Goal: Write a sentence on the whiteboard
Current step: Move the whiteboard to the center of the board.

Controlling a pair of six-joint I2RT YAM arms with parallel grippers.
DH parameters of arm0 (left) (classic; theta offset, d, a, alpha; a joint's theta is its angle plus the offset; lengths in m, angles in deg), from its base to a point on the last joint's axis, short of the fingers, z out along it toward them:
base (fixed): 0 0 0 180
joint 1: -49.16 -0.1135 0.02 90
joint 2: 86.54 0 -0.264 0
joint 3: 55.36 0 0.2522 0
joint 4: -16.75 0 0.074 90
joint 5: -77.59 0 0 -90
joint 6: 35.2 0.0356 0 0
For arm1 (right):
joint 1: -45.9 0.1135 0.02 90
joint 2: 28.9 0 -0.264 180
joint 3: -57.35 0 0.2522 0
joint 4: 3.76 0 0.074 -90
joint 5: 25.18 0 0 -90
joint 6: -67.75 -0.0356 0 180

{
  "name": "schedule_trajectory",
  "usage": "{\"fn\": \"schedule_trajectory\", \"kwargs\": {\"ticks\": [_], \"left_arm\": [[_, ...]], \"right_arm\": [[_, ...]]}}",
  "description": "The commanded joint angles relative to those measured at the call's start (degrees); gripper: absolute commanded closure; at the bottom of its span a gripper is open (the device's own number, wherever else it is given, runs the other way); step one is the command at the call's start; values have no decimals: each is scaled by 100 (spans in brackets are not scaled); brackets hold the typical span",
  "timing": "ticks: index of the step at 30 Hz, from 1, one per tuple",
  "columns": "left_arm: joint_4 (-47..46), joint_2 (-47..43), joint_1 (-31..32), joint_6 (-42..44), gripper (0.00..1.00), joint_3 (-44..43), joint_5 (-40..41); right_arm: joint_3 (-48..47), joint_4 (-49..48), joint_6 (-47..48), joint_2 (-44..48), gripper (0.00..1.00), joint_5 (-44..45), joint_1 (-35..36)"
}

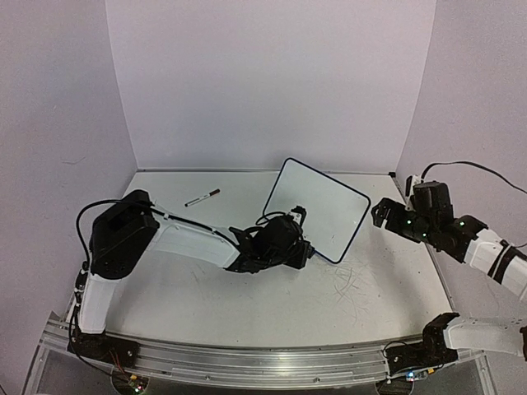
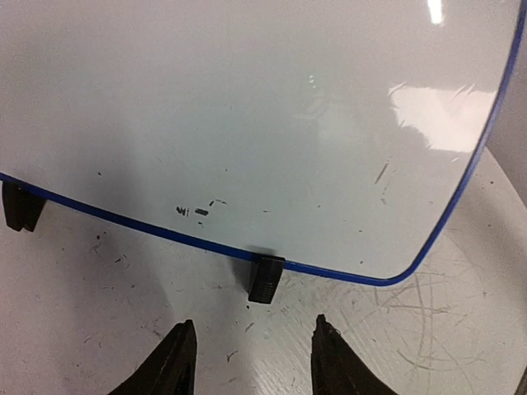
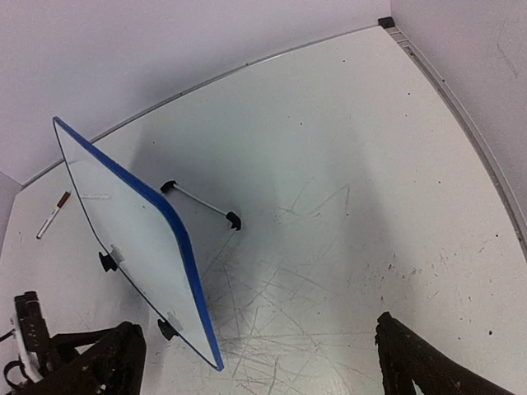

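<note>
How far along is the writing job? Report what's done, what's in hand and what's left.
Done: the whiteboard stands propped up on the table. In hand: nothing; the left tool sits open and empty at the board's lower edge, the right tool open off to the side. Left: the writing itself. The board shows only a few specks, and the marker lies on the table, in neither tool.

Plain lilac walls [image 1: 272, 82] on three sides. White table [image 1: 206, 304], scuffed; grey scratches [image 2: 436, 321] densest just right of the left jaws. Aluminium rail [image 1: 247, 362] along near edge. Even, soft light.
</note>
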Motion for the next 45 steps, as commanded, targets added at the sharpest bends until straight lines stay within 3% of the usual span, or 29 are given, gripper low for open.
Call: {"fn": "schedule_trajectory", "kwargs": {"ticks": [1, 6, 11, 19, 26, 40, 45], "left_arm": [[-340, -1290, -9, 333, 46, 762, -40], [-360, -2722, -12, 760, 39, 1884, 552], [-360, -4072, -14, 845, 27, 2825, 1266], [-357, -5924, -9, 740, 16, 3968, 1616], [-349, -7359, -13, 753, 11, 4798, 1798], [-252, -8675, -16, 596, 11, 5341, 1477], [-182, -8685, -16, 750, 10, 5213, 1414]], "right_arm": [[-355, 212, -122, -429, 2, 467, 776], [-705, -91, -859, -1084, 2, 414, 1867], [-1502, -263, -1456, -2713, 2, 308, 2653], [-1984, -97, -3637, -4052, 4, 618, 2742], [-2059, 99, -4588, -4583, 18, 1102, 2745], [-2849, 542, -5326, -5670, 27, 2021, 2748], [-3054, 651, -5348, -5996, 42, 2250, 2748]]}}
